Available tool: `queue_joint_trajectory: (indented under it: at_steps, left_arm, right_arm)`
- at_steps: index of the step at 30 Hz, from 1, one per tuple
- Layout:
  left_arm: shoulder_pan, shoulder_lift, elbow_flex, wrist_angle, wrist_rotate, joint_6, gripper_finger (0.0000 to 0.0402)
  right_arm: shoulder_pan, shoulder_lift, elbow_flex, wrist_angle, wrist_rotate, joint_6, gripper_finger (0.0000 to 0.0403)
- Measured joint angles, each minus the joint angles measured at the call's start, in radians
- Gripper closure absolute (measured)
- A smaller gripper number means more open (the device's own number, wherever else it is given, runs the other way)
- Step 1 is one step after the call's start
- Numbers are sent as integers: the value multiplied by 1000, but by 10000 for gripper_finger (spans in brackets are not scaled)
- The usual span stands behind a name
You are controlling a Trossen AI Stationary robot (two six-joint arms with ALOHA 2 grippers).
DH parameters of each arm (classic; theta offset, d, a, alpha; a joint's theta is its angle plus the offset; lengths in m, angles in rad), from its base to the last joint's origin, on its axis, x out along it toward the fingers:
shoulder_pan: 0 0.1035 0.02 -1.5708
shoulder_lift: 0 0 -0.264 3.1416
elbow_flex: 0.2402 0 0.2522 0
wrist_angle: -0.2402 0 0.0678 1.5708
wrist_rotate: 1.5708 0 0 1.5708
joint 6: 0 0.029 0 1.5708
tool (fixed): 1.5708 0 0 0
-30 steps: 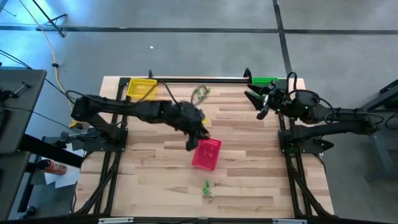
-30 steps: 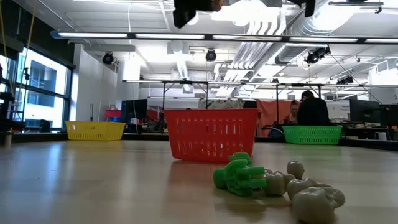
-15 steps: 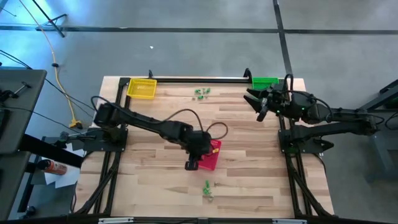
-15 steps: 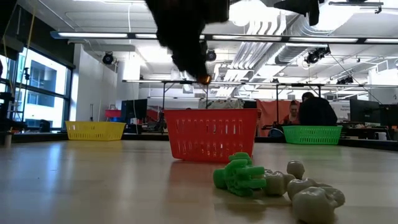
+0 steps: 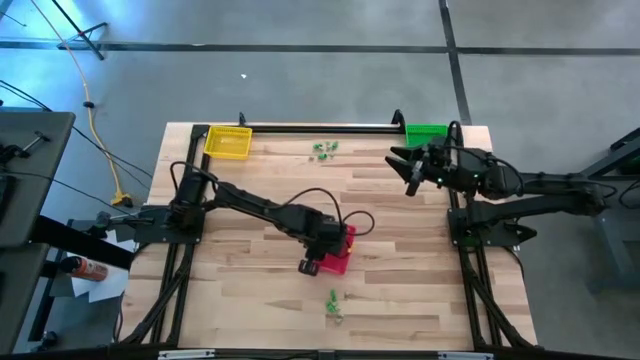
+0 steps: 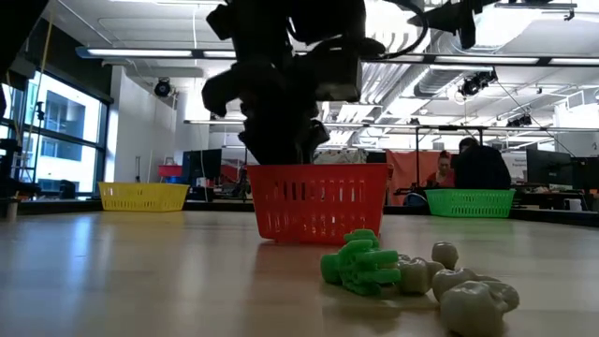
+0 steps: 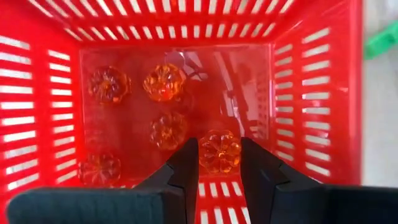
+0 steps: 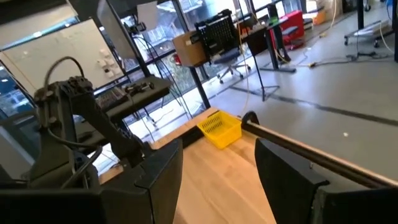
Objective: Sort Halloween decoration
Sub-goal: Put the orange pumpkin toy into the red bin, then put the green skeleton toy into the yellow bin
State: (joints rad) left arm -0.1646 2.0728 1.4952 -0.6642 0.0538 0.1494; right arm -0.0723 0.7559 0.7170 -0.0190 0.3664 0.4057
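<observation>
The red mesh basket (image 5: 340,255) stands mid-table, and several orange pumpkin trinkets (image 7: 165,82) lie on its floor. My left gripper (image 5: 320,247) points down into its open top, shut on one more orange pumpkin (image 7: 219,151). In the low view the gripper (image 6: 281,122) is a dark mass above the basket's rim (image 6: 318,170). Green trinkets lie near the far edge (image 5: 322,150) and near the front edge (image 5: 333,303). My right gripper (image 5: 408,165) hangs open and high at the far right, with nothing between its fingers (image 8: 161,174). My left gripper pinches the orange pumpkin's two opposite sides (image 7: 202,152) between its two fingers (image 7: 186,163). The fingers come from above, pointing steeply down. The pumpkin hangs clear above the basket's floor, its ribbed face toward the wrist camera.
A yellow basket (image 5: 228,142) stands at the far left corner and a green basket (image 5: 425,132) at the far right. Close to the low camera lie a green trinket (image 6: 360,262) and pale ones (image 6: 468,290). People sit in the room beyond.
My left gripper has swung toward the table's near edge and come down over the red basket, tipping from a slant until it points steeply down, with the orange pumpkin still between its fingers. The basket has stayed where it was.
</observation>
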Motion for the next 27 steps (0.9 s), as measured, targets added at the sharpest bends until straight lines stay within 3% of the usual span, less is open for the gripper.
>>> queue_joint_trajectory:
  at_steps: [11, 27]
  left_arm:
    - [0, 13, -5, 5, -20, 21, 318]
    - [1, 2, -3, -80, -21, -7, 232]
  right_arm:
    - [0, 63, 0, 0, 1, -1, 205]
    - [0, 62, 0, 1, 2, -22, 205]
